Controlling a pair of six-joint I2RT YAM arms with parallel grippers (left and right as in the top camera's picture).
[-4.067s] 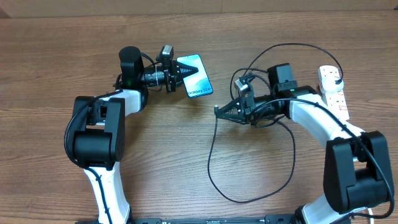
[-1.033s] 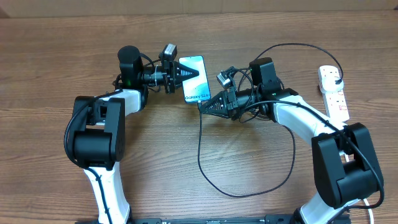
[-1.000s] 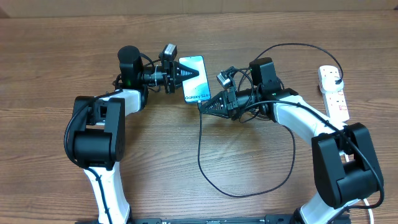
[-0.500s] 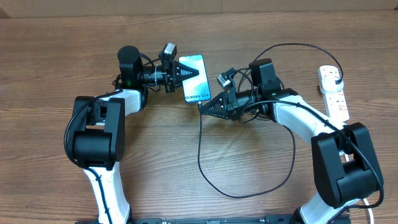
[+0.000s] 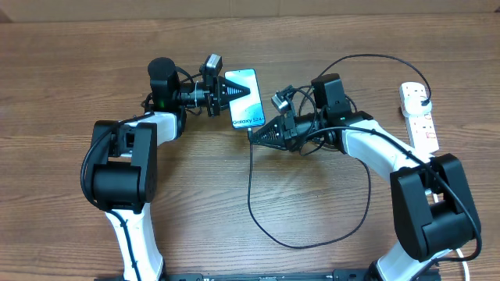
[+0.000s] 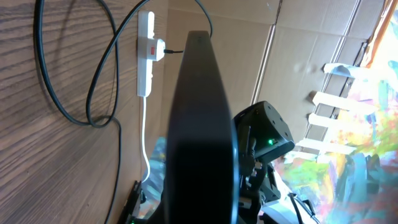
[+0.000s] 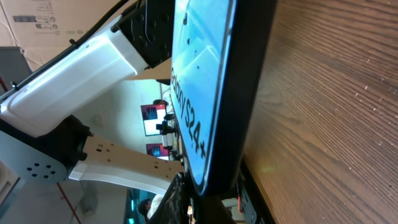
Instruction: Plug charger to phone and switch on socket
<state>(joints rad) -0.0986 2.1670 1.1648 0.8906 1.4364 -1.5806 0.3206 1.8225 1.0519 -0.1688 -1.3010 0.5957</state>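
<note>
The phone (image 5: pixel 248 114) has its lit screen up and is held off the table by my left gripper (image 5: pixel 242 90), which is shut on its upper part. My right gripper (image 5: pixel 255 133) is shut on the connector tip of the charger cable (image 5: pixel 251 195) and holds it against the phone's lower end. The cable loops over the table, and its white plug (image 5: pixel 423 100) sits in the white socket strip (image 5: pixel 422 129) at the far right. In the left wrist view the phone's black edge (image 6: pixel 199 124) fills the middle. In the right wrist view the lit screen (image 7: pixel 199 93) is close up; the connector itself is hidden.
The wooden table (image 5: pixel 62 70) bears the cable loop at centre right. The socket strip (image 6: pixel 146 56) and its thick white cord show far off in the left wrist view. The left arm's white link (image 7: pixel 93 56) stands behind the phone in the right wrist view.
My right gripper has carried the cable tip left from mid-table to the phone's lower end, with only a slight leftward nudge in the last second. The left gripper and phone are still.
</note>
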